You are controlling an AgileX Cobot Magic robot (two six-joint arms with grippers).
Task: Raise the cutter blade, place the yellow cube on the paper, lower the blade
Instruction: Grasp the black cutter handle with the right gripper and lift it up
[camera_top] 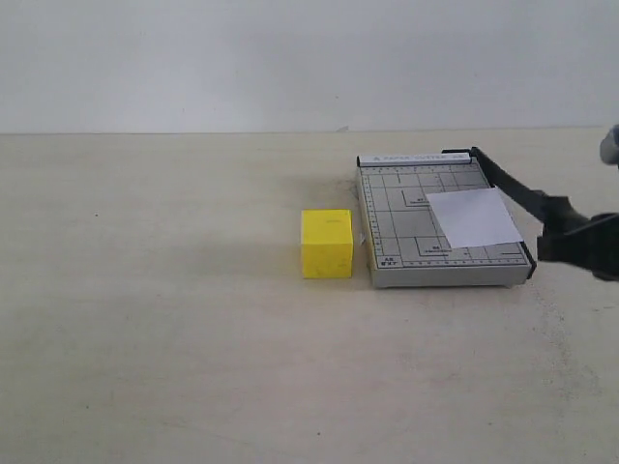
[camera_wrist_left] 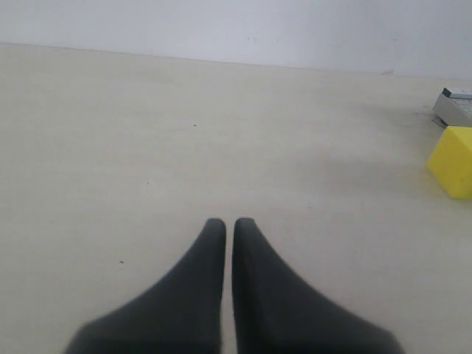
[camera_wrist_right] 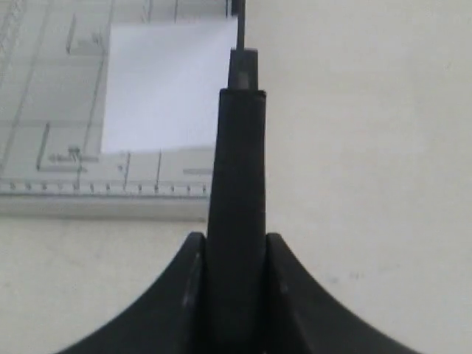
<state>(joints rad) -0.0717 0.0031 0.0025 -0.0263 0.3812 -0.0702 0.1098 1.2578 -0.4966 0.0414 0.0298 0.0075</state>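
Cutter blade (camera_top: 513,191), handle clamped in right gripper (camera_wrist_right: 234,243) beside trimmer board (camera_top: 397,227), wanted a steady hinge-swing clear of paper (camera_top: 474,217) on that board; yellow cube (camera_top: 326,244) sat just beside it; left gripper (camera_wrist_left: 229,225) was closed, empty.

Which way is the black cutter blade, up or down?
Raised: the cutter blade angles up off the board, right gripper shut on its handle.

yellow cube (camera_wrist_left: 453,171): cut by frame edge | right hand (camera_top: 555,244): cropped, blurred | board (camera_top: 406,230) print: unreadable
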